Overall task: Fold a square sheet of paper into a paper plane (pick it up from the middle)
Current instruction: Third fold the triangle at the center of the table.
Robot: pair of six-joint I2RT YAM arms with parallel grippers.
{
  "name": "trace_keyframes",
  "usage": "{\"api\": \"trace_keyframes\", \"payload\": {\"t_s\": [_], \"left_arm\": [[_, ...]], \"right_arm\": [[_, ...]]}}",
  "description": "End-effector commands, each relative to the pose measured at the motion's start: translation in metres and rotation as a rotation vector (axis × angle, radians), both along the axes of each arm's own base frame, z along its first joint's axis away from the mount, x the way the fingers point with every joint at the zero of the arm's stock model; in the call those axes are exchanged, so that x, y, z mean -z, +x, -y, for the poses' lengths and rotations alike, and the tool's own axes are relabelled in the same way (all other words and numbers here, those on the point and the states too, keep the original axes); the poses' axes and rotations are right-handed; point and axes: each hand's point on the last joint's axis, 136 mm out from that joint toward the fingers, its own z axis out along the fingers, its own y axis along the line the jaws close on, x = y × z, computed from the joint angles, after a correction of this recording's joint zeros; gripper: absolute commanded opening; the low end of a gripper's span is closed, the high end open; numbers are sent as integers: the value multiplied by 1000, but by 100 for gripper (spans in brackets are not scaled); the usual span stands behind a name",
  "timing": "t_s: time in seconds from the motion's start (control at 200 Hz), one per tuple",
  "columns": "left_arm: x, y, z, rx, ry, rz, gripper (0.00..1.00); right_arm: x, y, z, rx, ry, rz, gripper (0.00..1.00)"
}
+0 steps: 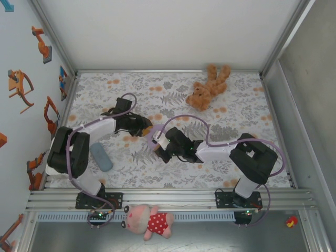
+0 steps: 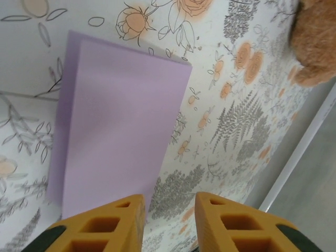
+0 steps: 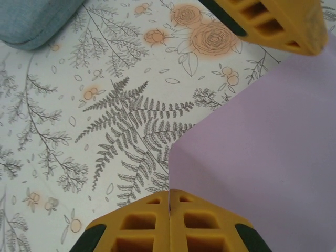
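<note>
Risk: with my left tool (image 2: 169,202) released, thin lilac folded paper sheet (image 2: 118,126) may spring open; right tool (image 3: 169,193) clenched at its edge.

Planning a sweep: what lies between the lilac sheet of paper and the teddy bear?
Bare floral table cover separates the lilac sheet of paper from the teddy bear, seen in the left wrist view.

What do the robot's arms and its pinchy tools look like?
Both the left arm and the right arm are chunky, black and white, each with a pale purple cable looping along it. The left tool and the right tool have yellow-orange fingers with square holes, like waffles, on dark mounts.
</note>
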Motion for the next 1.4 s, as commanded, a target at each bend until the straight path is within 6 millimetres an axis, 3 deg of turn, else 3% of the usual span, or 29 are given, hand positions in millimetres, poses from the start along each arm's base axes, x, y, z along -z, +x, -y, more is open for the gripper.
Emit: {"api": "trace_keyframes", "payload": {"t_s": [0.0, 0.185, 0.461, 0.716, 0.992, 1.302, 1.397], "left_arm": [[12, 2, 9, 47, 8, -23, 26], [41, 4, 2, 55, 101, -73, 20], [59, -2, -7, 87, 189, -119, 18], [68, -10, -5, 139, 233, -151, 16], [63, -9, -1, 167, 226, -134, 15], [17, 11, 19, 230, 156, 27, 18], [17, 16, 22, 230, 151, 37, 19]], "right_arm": [[-6, 1, -3, 25, 76, -55, 0], [-4, 8, 0, 60, 108, -100, 0], [0, 11, 0, 75, 129, -162, 0], [9, 33, 12, 216, 90, -188, 0], [26, 50, 28, 326, -35, -161, 0], [31, 54, 30, 352, -49, -164, 0], [31, 53, 27, 347, -39, -173, 0]]}}
